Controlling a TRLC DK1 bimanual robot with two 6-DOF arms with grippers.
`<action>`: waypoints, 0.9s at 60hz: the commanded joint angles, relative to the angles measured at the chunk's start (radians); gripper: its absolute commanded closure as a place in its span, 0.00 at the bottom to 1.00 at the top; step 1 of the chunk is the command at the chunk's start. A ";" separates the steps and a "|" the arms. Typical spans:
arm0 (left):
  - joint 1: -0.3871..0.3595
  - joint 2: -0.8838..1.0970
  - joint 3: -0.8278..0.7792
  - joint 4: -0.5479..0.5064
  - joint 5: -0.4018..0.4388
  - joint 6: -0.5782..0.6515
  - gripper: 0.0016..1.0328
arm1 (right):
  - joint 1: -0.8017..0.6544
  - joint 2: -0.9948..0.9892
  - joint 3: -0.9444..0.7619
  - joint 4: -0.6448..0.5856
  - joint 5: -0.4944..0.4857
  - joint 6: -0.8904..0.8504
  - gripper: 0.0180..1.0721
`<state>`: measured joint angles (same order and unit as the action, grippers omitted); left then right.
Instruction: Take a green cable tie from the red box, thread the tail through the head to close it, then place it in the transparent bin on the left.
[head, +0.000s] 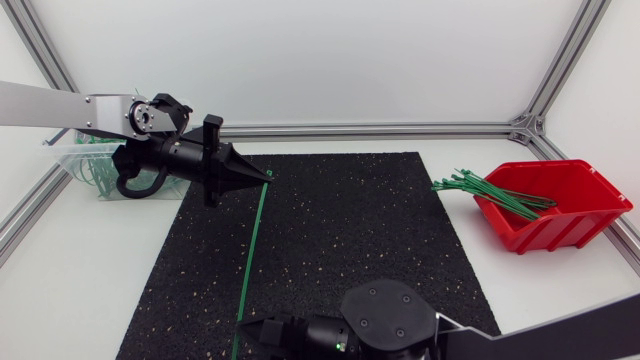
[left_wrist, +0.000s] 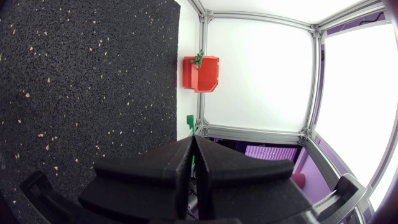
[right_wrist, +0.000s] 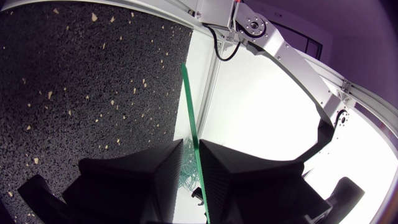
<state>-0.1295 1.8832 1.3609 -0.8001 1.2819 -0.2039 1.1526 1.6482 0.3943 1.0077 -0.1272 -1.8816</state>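
One slim green plastic cable tie (head: 253, 250) runs as a straight, taut line between the two sets of jaws, over the left part of a black rubber mat (head: 350, 240) flecked with pale specks; whether it touches the mat cannot be told. Its far end is pinched at the very tips of the left jaws, which are clenched on it. In the left wrist view a short green stub (left_wrist: 189, 120) shows just past those tips. Its near end sits in the narrow slot of the right jaws, and the right wrist view shows the flat ribbon of the tie (right_wrist: 189, 112) rising from between the two broad matte black wedges, which stand slightly apart. A red plastic box (head: 565, 205) with an open sloped front stands on the white tabletop (head: 80, 270) well to the right of the mat. A bundle of loose green ties (head: 485, 188) sticks out over its left rim. A transparent bin (head: 85, 165) stands behind the left arm, beside the mat's far left corner, and holds looped green ties.
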 joint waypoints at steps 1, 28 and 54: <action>-0.010 0.028 0.024 -0.024 0.010 0.032 0.97 | 0.006 0.009 0.017 0.015 0.003 0.007 0.77; -0.010 0.036 0.040 -0.045 0.010 0.043 0.97 | 0.024 0.002 0.015 0.015 0.003 0.007 0.77; -0.022 0.044 0.049 -0.051 0.010 0.046 0.97 | 0.035 0.002 0.014 0.015 -0.028 0.007 0.77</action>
<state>-0.1474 1.8996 1.3842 -0.8345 1.2823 -0.1814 1.1793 1.6482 0.3946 1.0073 -0.1501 -1.8816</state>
